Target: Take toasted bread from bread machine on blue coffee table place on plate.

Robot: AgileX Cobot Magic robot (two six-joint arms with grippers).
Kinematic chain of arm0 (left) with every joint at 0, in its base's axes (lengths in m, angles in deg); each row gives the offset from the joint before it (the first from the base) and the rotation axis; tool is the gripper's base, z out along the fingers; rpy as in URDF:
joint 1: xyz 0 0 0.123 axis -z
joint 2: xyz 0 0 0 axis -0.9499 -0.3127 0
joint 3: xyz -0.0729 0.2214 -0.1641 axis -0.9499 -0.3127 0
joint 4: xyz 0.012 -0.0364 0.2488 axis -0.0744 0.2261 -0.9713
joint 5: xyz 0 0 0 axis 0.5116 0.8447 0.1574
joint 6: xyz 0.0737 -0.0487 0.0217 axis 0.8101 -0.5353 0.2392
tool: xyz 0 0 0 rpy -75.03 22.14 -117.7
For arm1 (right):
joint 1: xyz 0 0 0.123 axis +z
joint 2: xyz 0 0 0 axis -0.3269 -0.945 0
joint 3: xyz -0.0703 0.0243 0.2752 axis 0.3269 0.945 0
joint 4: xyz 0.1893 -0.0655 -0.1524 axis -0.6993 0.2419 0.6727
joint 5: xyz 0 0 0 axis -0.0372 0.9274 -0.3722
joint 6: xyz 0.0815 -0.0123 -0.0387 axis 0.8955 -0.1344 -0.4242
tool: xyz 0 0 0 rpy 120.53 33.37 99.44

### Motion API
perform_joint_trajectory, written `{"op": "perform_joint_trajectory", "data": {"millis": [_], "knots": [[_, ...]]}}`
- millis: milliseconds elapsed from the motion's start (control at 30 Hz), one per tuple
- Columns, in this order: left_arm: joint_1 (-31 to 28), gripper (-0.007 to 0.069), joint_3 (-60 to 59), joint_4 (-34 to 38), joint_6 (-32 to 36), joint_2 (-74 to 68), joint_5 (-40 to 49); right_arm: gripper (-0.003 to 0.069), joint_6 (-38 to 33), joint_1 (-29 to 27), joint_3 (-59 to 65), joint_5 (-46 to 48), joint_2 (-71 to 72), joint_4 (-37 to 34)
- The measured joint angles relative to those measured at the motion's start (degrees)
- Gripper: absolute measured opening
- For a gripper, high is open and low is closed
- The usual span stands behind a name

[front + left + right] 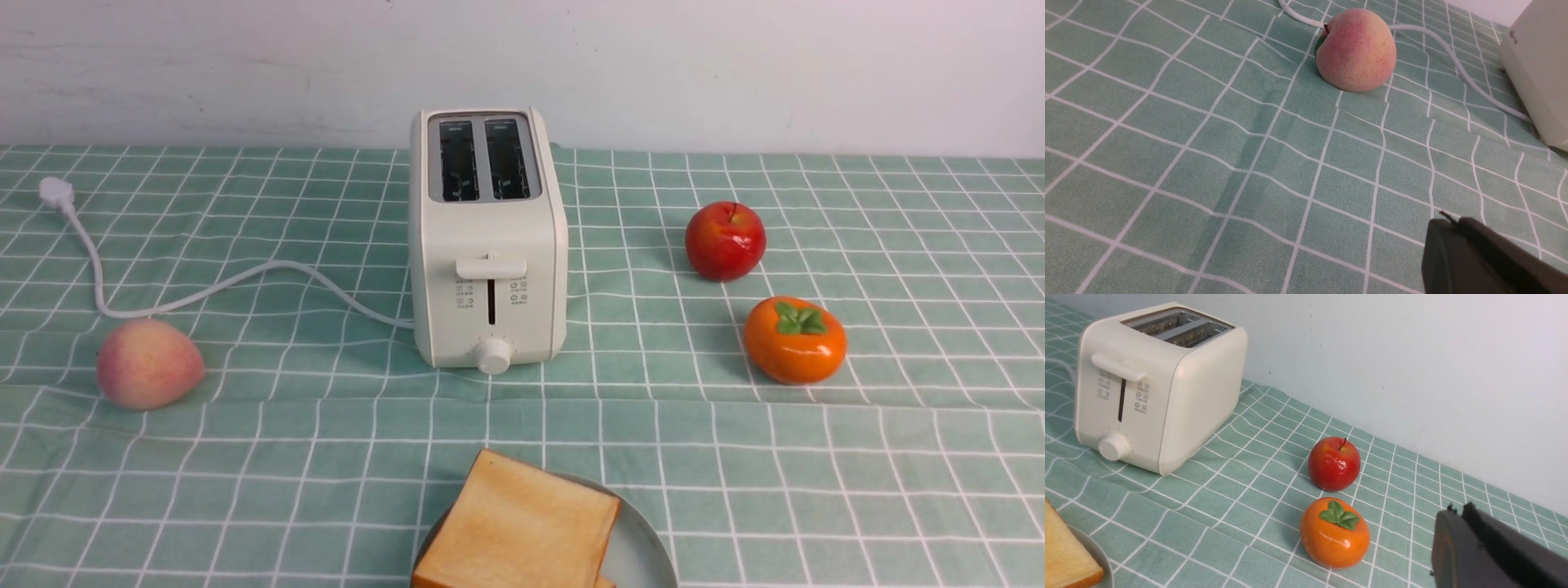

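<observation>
Neither arm visible from the front; only dark fingertips at the edge of each wrist picture. Left gripper (pixel 1447 222) low over the bench (pixel 816 490), jaws pressed together, nothing between them, peach (pixel 1356 50) and white cord (pixel 1453 57) ahead of it. Right gripper (pixel 1457 512) higher and tilted, jaws nearly closed with only a sliver between them, empty, persimmon (pixel 1335 535) just beside it and red apple (pixel 1334 463) past that. Bread machine (pixel 487 237) upright at centre, both slots dark and bare, lever up. Toasted bread (pixel 522 527) stacked on the plate (pixel 645 555) at 6 o'clock from the bread machine, top slice overlapping the lower one, well apart from both grippers. Peach at 8 o'clock from the bread machine, apple at 3 o'clock, persimmon at 4 o'clock.
</observation>
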Motion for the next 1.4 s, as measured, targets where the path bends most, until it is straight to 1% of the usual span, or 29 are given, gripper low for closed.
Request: {"op": "perform_joint_trajectory", "data": {"millis": [400,467,600,667,700,867,967,1033,1067,1133,1167,1200,1233,1267,1300,1400], "knots": [[0.35,0.0,0.0,-0.43,-0.63,0.0,0.08,0.0043,0.0,0.0,0.0,-0.22,0.0,0.05],[0.35,0.0002,0.0,-0.43,-0.63,0.0,0.12,0.0048,0.0,-1.66,0.0,-0.81,0.94,0.05],[0.35,0.0004,0.0,-0.43,-0.63,0.0,0.34,0.0053,0.0,-9.17,0.0,-2.71,5.39,0.05],[0.35,0.0006,0.0,-0.43,-0.63,0.0,0.51,0.0055,0.0,-15.5,0.0,-3.86,8.41,0.05],[0.35,0.0006,-0.05,-0.43,-0.63,0.0,0.51,0.0056,0.0,-19.52,0.0,-4.04,10.36,0.06],[0.35,0.0009,-0.09,-0.43,-0.63,0.0,0.51,0.0064,0.0,-33.46,0.0,-3.97,15.66,2.77],[0.35,0.0015,-0.09,-0.43,-0.63,0.0,0.51,0.007,0.0,-38.5,0.0,-4.02,16.2,2.05],[0.35,0.0017,-0.09,-0.43,-0.63,0.0,0.51,0.0071,0.0,-39.39,0.0,-3.95,16.4,0.37],[0.35,0.0017,-0.09,-0.43,-0.63,0.0,0.51,0.0072,0.05,-39.53,0.0,-3.74,16.9,-3.12],[0.35,0.0017,-0.09,-0.43,-0.63,0.0,0.51,0.0075,0.79,-38.63,0.0,-2.82,18.1,-13.57],[0.35,0.0017,-0.09,-0.43,-0.63,0.0,0.51,0.0076,0.86,-38.41,0.0,-2.68,18.41,-14.67],[0.35,0.0019,-0.09,-0.43,-0.68,0.0,0.51,0.0078,0.54,-37.81,0.0,-0.63,19.76,-24.8],[0.35,0.0019,-0.09,-0.43,-0.68,0.0,0.51,0.0078,0.21,-37.76,0.0,0.07,19.92,-27.04],[0.35,0.0019,-0.09,-0.43,-0.68,0.0,0.51,0.0081,-1.79,-37.6,0.0,3.04,21.05,-34.48],[0.35,0.0019,-0.09,-0.43,-0.68,0.0,0.51,0.0082,-3.5,-37.52,0.0,5.11,21.74,-39.5],[0.35,0.0019,-0.09,-0.43,-0.68,0.0,0.51,0.0086,-9.97,-37.31,0.0,12.1,23.24,-49.2]]}}
